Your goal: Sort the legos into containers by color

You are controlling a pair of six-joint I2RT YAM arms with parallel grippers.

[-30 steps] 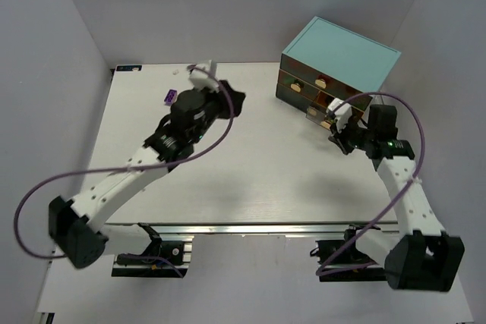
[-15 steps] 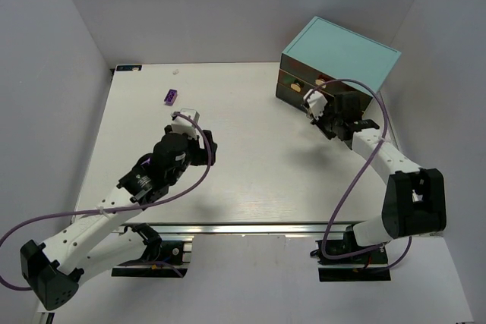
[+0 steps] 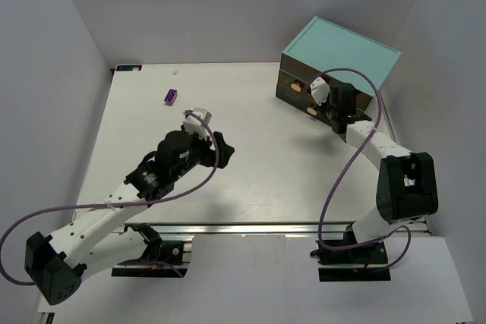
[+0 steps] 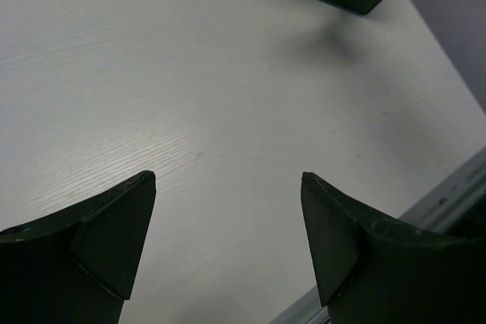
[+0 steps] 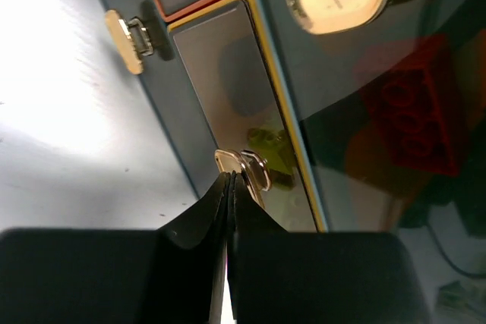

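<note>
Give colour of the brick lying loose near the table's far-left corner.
Purple. The brick shows best in the top external view.

The white surface (image 3: 266, 165) carries one purple brick (image 3: 170, 96) near its far left corner and a drawer cabinet (image 3: 342, 51) (light-blue top) at far right.

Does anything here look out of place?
One purple brick lies alone on the table, near its far left corner, far from the drawer cabinet, so it is not sorted yet.

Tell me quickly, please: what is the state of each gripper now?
Left gripper: open, holding nothing.
Right gripper: closed, tips at a drawer handle.
</note>
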